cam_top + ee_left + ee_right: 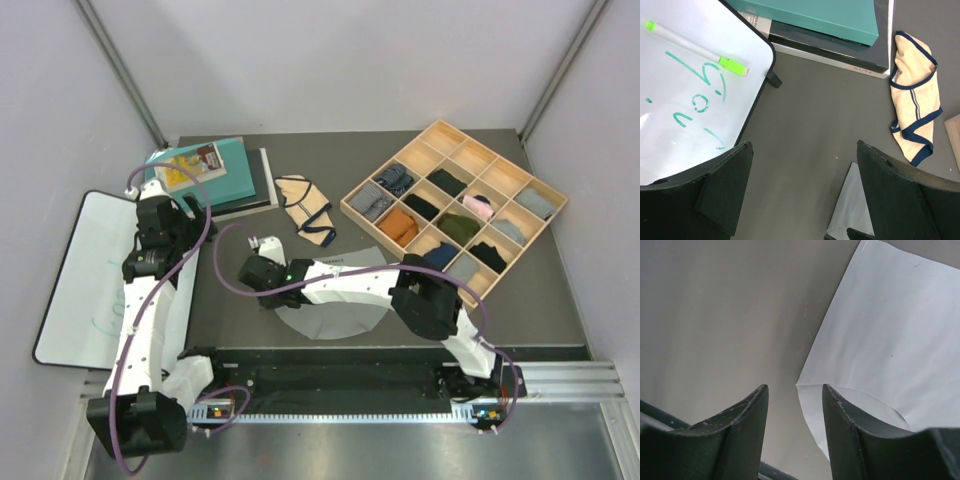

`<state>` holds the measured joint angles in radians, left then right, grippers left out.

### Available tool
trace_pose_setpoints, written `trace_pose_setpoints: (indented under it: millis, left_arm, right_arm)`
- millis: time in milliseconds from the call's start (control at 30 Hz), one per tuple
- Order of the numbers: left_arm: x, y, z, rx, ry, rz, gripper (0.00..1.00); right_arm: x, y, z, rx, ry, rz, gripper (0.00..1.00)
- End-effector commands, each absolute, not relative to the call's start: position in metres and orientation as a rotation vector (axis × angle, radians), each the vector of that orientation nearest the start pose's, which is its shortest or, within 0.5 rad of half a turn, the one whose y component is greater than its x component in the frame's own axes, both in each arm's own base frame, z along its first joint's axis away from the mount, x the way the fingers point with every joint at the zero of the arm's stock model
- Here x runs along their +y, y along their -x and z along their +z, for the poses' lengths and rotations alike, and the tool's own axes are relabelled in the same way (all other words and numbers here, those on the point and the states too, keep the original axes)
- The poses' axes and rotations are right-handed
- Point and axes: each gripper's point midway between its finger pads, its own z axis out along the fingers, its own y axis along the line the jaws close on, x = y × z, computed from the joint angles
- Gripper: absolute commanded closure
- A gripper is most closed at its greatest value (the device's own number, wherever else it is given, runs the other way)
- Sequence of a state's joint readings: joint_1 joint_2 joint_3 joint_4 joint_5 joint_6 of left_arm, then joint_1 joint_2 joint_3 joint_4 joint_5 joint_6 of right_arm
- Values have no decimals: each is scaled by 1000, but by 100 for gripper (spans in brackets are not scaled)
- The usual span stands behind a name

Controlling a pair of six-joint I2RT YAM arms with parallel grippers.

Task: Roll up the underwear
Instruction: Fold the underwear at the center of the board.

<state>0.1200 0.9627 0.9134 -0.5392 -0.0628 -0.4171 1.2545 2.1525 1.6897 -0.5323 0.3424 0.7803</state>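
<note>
The light-grey underwear (335,318) lies flat near the table's front, partly under my right arm. In the right wrist view its folded corner (880,340) lies just ahead of my right gripper (795,397), which is closing low over the cloth's left edge (265,290), holding nothing. The beige underwear with navy edging (306,210) lies crumpled behind it, also in the left wrist view (915,100). My left gripper (805,190) is open and empty, held high over bare table near the whiteboard (188,212). A corner of the grey pair (852,205) shows between its fingers.
A wooden compartment tray (440,127) holding rolled socks and cloths stands at the right. A stack of books (215,170) lies at the back left. A whiteboard (85,270) with a green marker (695,47) lies at the left edge.
</note>
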Motion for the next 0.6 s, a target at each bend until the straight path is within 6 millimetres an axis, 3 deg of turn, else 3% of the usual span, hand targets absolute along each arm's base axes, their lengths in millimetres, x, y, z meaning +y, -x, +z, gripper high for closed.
trace_pose_setpoints:
  millis: [0, 567]
  left_arm:
    - [29, -305, 222, 2020, 596, -136, 11]
    - [26, -306, 221, 2021, 595, -155, 11]
  right_arm:
    - [494, -196, 55, 2464, 478, 374, 55]
    - [492, -200, 26, 2491, 562, 244, 62]
